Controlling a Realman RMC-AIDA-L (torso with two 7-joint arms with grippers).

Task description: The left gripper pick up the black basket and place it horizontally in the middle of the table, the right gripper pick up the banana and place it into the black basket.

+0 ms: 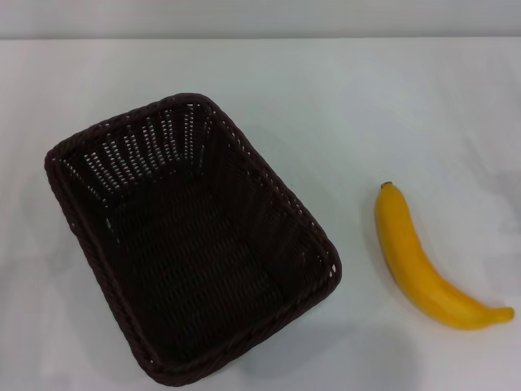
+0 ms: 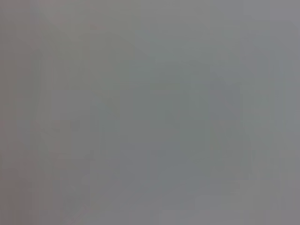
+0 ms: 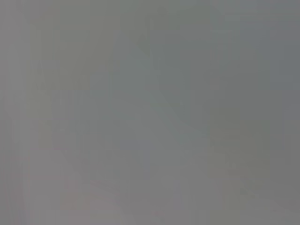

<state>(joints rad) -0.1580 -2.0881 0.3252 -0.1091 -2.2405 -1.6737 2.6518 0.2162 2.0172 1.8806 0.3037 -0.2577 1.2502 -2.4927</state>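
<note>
Across the whole head view: the table (image 1: 407,106), plain white, filling the frame up to a pale band along the top edge.

Basket: the black basket (image 1: 191,236) sits left of centre, upright on its base, open side up, its dark woven floor bare. Bottom corner reaches almost to the lower frame edge.

Basket axis: long axis runs diagonally, from upper left toward lower right of the frame. Not square to the table edge. Slotted weave of the upper-left end wall lets white through.

Banana: the banana (image 1: 419,265) lies flat on the table at the right of the frame, well apart from the basket, outside it.

Banana axis: brownish stem tip points to the upper part of the frame. Body curves down, then sweeps toward the lower-right corner; far end almost touches the right frame edge.

Between them: a strip of bare tabletop. Nothing lies across either object or covers it.

Grippers: neither the left gripper nor the right gripper appears in the head view. Both wrist views show only a flat grey field, no fingers. Opening cannot be judged for either. Both are empty.
</note>
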